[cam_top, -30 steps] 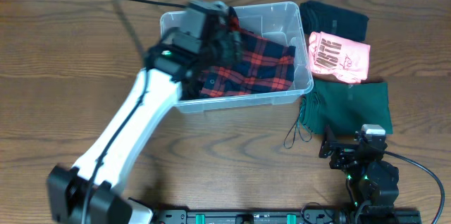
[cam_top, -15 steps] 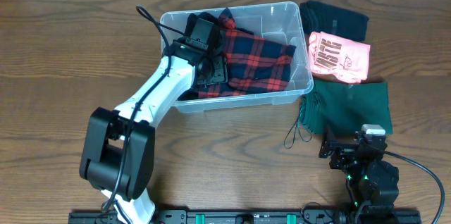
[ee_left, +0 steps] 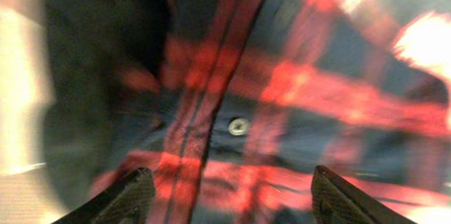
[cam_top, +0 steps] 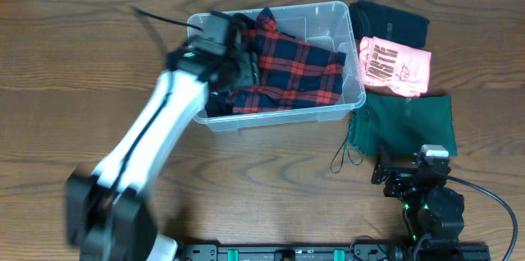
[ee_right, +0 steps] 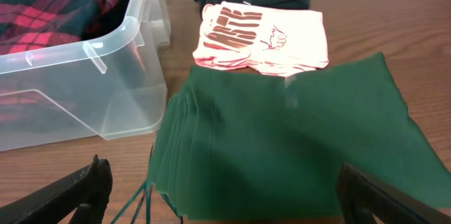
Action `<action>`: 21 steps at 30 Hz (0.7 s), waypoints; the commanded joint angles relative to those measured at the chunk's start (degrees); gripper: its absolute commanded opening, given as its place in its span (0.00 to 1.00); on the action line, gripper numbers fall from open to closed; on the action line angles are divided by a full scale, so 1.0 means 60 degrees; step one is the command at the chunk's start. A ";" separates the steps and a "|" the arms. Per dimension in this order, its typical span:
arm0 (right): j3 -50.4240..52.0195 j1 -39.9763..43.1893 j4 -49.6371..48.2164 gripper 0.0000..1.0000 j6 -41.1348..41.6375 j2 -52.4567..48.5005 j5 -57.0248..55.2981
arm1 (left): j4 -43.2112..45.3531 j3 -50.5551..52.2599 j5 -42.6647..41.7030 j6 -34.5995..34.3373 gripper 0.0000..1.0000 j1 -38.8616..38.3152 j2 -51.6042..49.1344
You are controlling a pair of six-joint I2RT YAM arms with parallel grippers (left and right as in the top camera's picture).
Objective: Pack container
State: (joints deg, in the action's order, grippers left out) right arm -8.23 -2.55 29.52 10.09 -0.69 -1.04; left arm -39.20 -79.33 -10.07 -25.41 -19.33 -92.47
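The clear plastic container [cam_top: 280, 118] stands at the table's back centre and holds a red-and-navy plaid shirt [cam_top: 299, 68]. My left gripper [cam_top: 239, 64] is above the container's left half, over the shirt. In the blurred left wrist view its fingers [ee_left: 229, 176] are spread wide and empty just above the plaid cloth [ee_left: 282, 97], near a button. My right gripper [cam_top: 399, 176] rests near the front edge, open and empty [ee_right: 222, 169]. It faces a folded green garment [ee_right: 296, 139] beside the container [ee_right: 106, 97].
Right of the container lie three folded garments in a column: a dark one [cam_top: 390, 21] at the back, a pink printed shirt [cam_top: 394, 66] in the middle, the green one [cam_top: 410, 125] in front with loose threads [cam_top: 344, 156]. Bare wooden table lies to the left.
My left arm has swung and is blurred with motion, while its gripper stays over the plaid shirt in the container's left half. The right arm has not moved.
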 commanded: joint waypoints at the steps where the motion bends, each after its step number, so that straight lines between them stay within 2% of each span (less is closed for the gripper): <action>1: 0.0018 -0.0062 0.0015 0.99 0.0098 0.0004 0.0000 | -0.0211 -0.0426 0.0721 0.0091 0.74 0.0681 0.1865; 7: 0.0018 -0.0062 0.0015 0.99 0.0098 0.0004 0.0000 | -0.0798 -0.0426 0.2291 0.1639 0.75 0.2065 0.3898; 13: 0.0018 -0.0062 0.0015 0.99 0.0098 0.0004 0.0000 | -0.1322 -0.0426 0.3880 0.3136 0.81 0.2867 0.4692; 15: 0.0018 -0.0062 0.0015 0.99 0.0098 0.0004 0.0000 | -0.1614 -0.0426 0.4284 0.3235 0.82 0.3020 0.4717; 17: 0.0018 -0.0062 0.0015 0.99 0.0098 0.0004 0.0000 | -0.1960 -0.0423 0.4626 0.3235 0.98 0.3133 0.4685; 21: 0.0018 -0.0062 -0.0095 0.99 0.0102 0.0004 -0.0069 | -0.2350 -0.0415 0.4914 0.3235 0.98 0.3217 0.4594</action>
State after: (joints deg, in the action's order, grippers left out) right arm -8.23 -2.55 29.36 10.09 -0.71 -1.04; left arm -52.47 -81.67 15.27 -7.79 -0.49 -64.47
